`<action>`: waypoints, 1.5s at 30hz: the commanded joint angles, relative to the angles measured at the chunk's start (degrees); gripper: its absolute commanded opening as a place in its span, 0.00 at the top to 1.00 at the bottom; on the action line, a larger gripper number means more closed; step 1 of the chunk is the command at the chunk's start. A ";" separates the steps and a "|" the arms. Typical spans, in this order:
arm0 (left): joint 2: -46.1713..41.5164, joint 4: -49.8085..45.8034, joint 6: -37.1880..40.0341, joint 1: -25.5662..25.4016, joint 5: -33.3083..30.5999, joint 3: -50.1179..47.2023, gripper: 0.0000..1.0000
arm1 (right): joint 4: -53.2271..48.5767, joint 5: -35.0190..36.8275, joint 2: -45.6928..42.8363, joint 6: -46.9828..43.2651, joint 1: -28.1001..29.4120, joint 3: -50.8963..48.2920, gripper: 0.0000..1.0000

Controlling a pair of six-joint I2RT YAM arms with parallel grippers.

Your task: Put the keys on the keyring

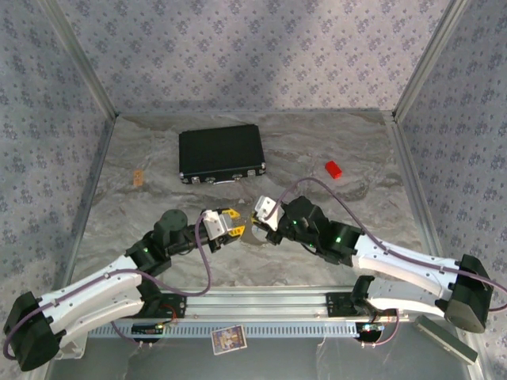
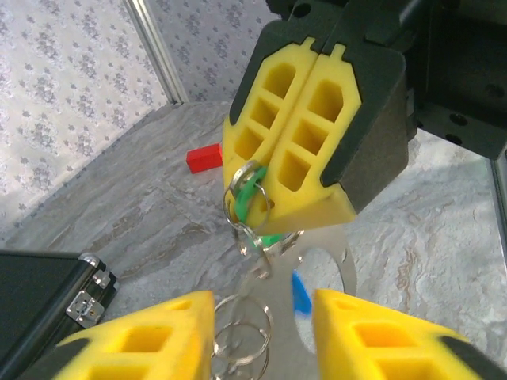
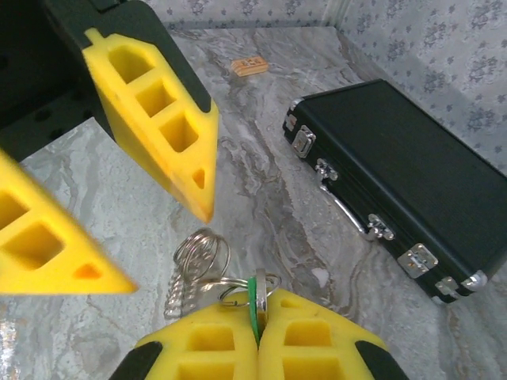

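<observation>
Toward the near edge of the desk (image 1: 317, 142), the green key (image 3: 257, 305) is pinched in the closed right gripper (image 3: 259, 336), with the chain (image 3: 176, 297) of the keyring (image 2: 347, 269) hung just below, between the fingers (image 2: 158, 340) of the half-open left gripper (image 2: 265, 332).

left arm (image 1: 87, 297) and right arm (image 1: 404, 265): white shells, black joints and bases. purple cable (image 1: 209, 269) loops along each. fingers (image 2: 297, 134) yellow, cut-out pockets, black backing.

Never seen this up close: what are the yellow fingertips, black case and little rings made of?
Yellow fingertips: matte, with moulded pockets; likely foam or soft plastic. Black case: dull black shell, maybe plastic; shiny latches look metal. Rings: thin, glinting loops, apparently polished metal.
</observation>
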 commanded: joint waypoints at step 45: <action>-35.58 -17.04 -10.78 8.95 -51.47 -3.60 0.29 | -15.79 5.84 32.08 -9.33 -6.55 14.55 1.00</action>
